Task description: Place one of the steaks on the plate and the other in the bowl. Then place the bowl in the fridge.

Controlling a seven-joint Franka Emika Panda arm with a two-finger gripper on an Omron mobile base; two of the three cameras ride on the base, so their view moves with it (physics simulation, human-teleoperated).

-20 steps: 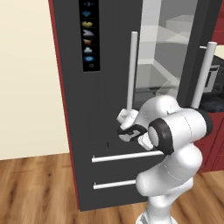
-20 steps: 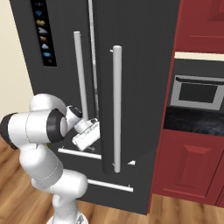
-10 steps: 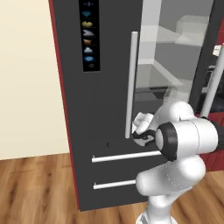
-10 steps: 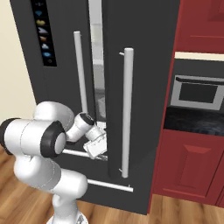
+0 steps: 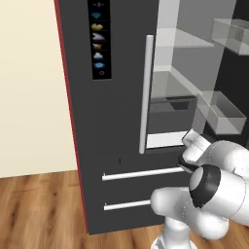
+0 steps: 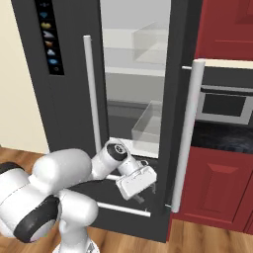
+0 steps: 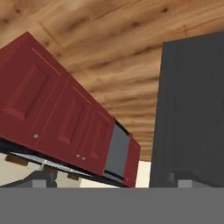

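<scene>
Fridge (image 6: 64,99) fills the view, right door (image 6: 180,99) swung open at 3 o'clock, shelves bare. Claw (image 6: 143,193) low at 6 o'clock, jaws wide, holding nothing. Door looks heavy, rigid; best taken by its long bar handle (image 6: 188,133).

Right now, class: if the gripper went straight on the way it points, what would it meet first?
Probably the wood floor; the fridge door's dark face looms close beside the open gripper, with red cabinets on the other side. Depth is unclear.

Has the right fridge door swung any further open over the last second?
Yes. In the right base view the right door has swung away from the left door's handle, which it earlier stood close beside. The gap now exposes the fridge's shelves.
</scene>
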